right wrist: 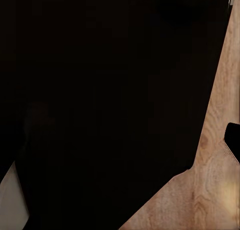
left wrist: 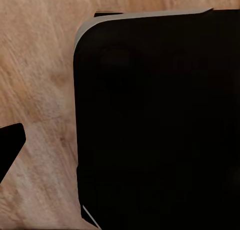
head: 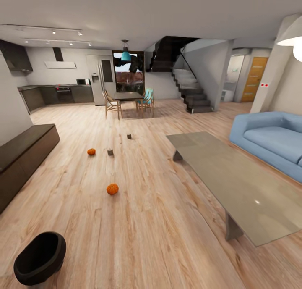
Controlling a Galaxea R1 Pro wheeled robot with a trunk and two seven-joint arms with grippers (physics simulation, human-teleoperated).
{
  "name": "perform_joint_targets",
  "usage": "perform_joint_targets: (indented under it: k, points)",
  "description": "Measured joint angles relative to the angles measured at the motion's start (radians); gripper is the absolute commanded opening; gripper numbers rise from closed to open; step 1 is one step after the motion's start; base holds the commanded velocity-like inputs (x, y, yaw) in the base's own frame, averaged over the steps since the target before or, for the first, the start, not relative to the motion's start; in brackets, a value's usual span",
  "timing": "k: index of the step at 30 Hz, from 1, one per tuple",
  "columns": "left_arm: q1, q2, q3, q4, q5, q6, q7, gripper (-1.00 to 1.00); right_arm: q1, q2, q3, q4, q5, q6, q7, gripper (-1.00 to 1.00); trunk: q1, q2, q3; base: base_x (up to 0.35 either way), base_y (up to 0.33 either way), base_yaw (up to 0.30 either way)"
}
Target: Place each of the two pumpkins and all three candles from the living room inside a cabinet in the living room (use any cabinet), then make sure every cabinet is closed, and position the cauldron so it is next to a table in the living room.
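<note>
1 cauldron (head: pixel 40 258), 2 pumpkins (head: pixel 112 189) (head: pixel 91 151), 2 candles (head: pixel 110 152) (head: pixel 129 136) on floor.

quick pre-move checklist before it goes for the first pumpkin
1. Pumpkins located: ok. Near pumpkin and far pumpkin both sit apart on the open wood floor.
2. Candles located: not ok. Two small stubby candles show, one beside the far pumpkin, one farther back; the third is not found.
3. Cabinet state: cannot tell for the whole unit; the visible fronts look closed, so a drawer needs opening.
4. Cauldron next to the coffee table: not ok, it stands well away across the floor.
5. End effector states: cannot tell; both wrist views are mostly dark.
</note>
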Motion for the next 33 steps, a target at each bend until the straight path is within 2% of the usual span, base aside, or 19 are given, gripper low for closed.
perform_joint_targets:
  k: [22, 33]
  points:
    - [0.000, 0.000, 0.001, 0.001, 0.000, -0.020, 0.000, 1.00, 0.000, 0.000, 0.000, 0.000, 0.000, 0.000, 0.000, 1.00, 0.000, 0.000, 0.000, 0.021, 0.000, 0.269]
    - [0.000, 0.001, 0.000, 0.001, 0.000, -0.020, 0.000, 1.00, 0.000, -0.001, 0.000, 0.000, 0.000, 0.000, 0.000, 1.00, -0.001, 0.000, 0.000, 0.222, 0.032, 0.269]
